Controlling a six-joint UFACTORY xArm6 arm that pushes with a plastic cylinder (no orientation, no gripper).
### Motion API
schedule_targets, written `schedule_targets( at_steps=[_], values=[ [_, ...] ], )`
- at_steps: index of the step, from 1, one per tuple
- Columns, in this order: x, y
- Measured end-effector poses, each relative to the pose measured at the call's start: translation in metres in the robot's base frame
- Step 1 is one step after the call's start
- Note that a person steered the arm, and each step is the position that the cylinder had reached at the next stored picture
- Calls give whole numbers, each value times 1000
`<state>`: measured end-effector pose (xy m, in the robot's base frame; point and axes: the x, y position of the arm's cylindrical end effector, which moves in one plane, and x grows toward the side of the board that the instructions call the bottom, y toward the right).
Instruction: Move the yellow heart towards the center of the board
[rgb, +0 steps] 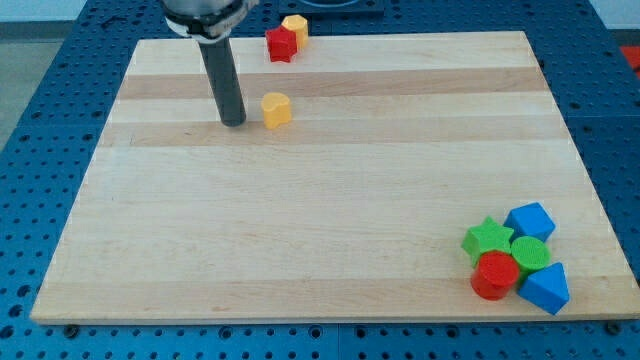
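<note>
The yellow heart (276, 109) lies on the wooden board (320, 230) in the upper left part of the view. My tip (233, 123) rests on the board just to the heart's left, a small gap apart, not touching it. The dark rod rises from the tip to the view's top edge.
A red star (281, 44) and a yellow hexagon (295, 27) sit together at the board's top edge. At the bottom right is a cluster: green star (487, 238), blue cube (530, 220), green cylinder (530, 253), red cylinder (495, 276), blue triangle (545, 287).
</note>
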<state>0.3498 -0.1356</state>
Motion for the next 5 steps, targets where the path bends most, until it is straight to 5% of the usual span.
schedule_targets(
  at_steps=[3,5],
  values=[
    [-21,118],
    [-41,67]
  ],
)
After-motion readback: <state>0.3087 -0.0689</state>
